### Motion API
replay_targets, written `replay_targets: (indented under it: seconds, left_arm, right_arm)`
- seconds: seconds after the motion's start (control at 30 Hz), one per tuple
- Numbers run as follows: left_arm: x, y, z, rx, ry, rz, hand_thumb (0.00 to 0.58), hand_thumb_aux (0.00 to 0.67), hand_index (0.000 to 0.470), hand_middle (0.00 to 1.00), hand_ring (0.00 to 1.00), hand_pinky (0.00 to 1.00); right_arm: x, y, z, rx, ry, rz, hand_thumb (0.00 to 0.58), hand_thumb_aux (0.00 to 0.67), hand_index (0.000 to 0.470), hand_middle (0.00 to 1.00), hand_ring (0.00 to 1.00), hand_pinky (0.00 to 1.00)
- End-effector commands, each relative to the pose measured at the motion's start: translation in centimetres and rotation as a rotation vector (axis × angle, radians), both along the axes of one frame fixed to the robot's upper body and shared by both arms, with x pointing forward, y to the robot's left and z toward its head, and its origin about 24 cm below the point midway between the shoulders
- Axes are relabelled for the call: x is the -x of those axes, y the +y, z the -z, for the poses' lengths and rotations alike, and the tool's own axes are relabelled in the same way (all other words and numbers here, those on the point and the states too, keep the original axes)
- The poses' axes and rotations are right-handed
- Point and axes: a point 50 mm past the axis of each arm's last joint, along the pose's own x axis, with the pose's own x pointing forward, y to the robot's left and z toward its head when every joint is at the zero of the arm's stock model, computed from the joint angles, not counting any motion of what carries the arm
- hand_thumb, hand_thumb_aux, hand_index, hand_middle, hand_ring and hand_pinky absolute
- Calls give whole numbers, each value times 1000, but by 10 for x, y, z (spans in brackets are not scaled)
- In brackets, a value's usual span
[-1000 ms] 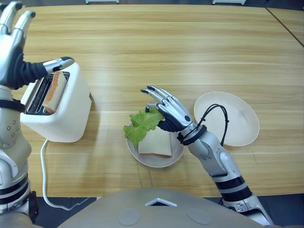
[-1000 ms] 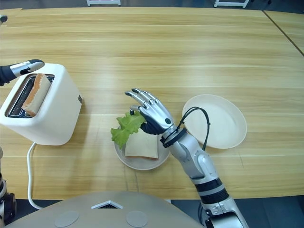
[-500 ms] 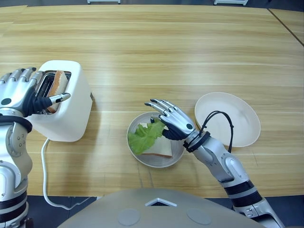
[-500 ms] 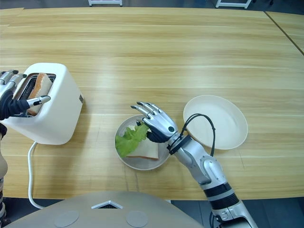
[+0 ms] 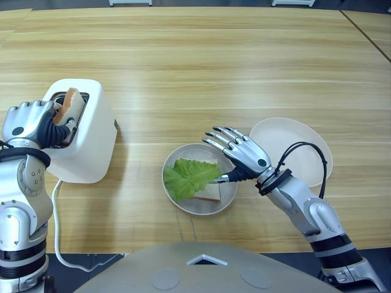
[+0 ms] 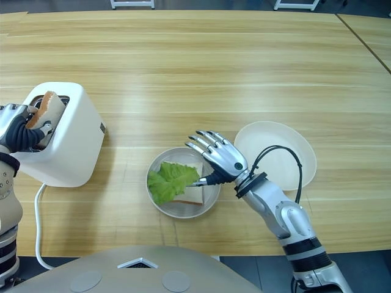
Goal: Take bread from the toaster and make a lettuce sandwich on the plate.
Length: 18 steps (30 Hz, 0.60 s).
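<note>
— Where's the bread?

— Two pieces. One, the toast (image 5: 70,102), stands tilted in the slot of the toaster (image 5: 91,146), at the table's (image 5: 214,67) left side, its upper end poking out. The other, a slice (image 5: 212,195), lies flat in the plate (image 5: 198,210) near the front edge.

— And the left hand (image 5: 27,125)?

— Up against the toaster's top, on its left. The fingers are curled round the upper part of the toast, pinching it.

— The lettuce (image 5: 188,176)?

— It lies spread over the slice and covers most of it – only the slice's right corner shows. The leaf reaches to the plate's left rim.

— Is the right hand (image 5: 244,154) holding it?

— No. That hand hangs over the plate's right rim, palm down, fingers spread wide, with nothing in its grip. The thumb points at the leaf's right edge; I cannot tell whether it touches.

— Anything else?

— A second plate (image 5: 287,131), just right of that hand, partly behind the wrist. A white cord (image 5: 56,220) runs from the toaster toward the table's front edge.
</note>
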Motion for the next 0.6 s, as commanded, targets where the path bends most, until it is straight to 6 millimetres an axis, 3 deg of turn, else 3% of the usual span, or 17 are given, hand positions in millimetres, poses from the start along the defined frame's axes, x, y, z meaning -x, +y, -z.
replay_targets:
  seconds: [0.03, 0.27, 0.43, 0.53, 0.6]
  left_arm:
    - [-1, -4, -26, 9, -148, 24, 580, 670, 470, 1000, 1000, 1000]
    - [4, -9, -66, 6, -351, 70, 580, 670, 470, 1000, 1000, 1000]
    - [15, -22, -100, 31, -490, 183, 580, 670, 470, 1000, 1000, 1000]
    - [4, -43, -92, 204, -400, 363, 580, 670, 470, 1000, 1000, 1000]
    - [-3, -62, -71, 361, -256, 488, 580, 670, 470, 1000, 1000, 1000]
  right_arm:
    - [3, -12, -2, 45, 19, 13, 0, 0, 0, 0, 0, 0]
    - [1, -39, -12, 126, -10, 87, 0, 0, 0, 0, 0, 0]
    - [0, -51, -29, 12, -80, 132, 0, 0, 0, 0, 0, 0]
    - [7, -41, -45, -113, -205, 74, 0, 0, 0, 0, 0, 0]
    - [14, -29, -58, -157, -305, -29, 0, 0, 0, 0, 0, 0]
